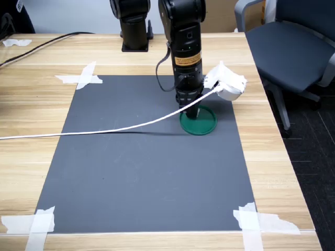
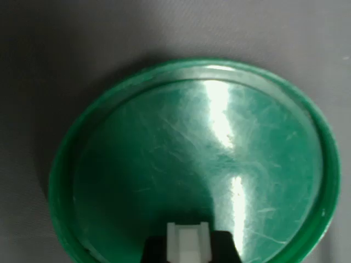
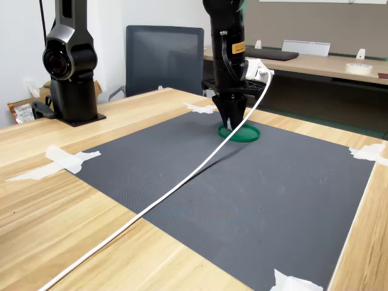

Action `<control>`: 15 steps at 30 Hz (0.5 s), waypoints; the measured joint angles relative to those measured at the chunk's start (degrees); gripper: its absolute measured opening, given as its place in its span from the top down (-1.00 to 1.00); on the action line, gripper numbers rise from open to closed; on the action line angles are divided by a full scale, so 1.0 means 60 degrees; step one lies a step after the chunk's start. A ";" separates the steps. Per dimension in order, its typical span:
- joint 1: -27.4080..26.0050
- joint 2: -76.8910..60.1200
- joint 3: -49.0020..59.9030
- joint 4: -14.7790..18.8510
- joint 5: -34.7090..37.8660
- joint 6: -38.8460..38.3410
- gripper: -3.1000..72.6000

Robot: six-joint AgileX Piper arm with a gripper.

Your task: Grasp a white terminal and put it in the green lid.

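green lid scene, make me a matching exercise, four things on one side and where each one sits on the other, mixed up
Things
1. white terminal
2. green lid
3. white cable
4. tape strip

Places
A. runs across the dark mat toward the first exterior view's left edge
B. held between the tool's fingers, low over the lid
C. stuck over a corner of the dark mat
D. flat on the dark mat, under the tool

Pairs: 1-B, 2-D, 3-A, 4-C
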State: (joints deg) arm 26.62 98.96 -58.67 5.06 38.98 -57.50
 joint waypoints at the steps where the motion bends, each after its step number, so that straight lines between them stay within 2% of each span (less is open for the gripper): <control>1: 0.0000 0.0000 0.0000 0.0000 -0.0027 0.0000 0.56; 10: 0.0000 -0.0030 0.0000 0.0000 -0.0349 0.0000 -0.27; 12: 0.0000 -0.0176 0.0007 0.0000 -0.0579 0.0000 -0.38; 15: 0.0000 -0.0669 0.0018 0.0008 -0.1320 0.0234 -0.43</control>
State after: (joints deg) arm 26.62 94.94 -58.56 5.11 31.06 -56.09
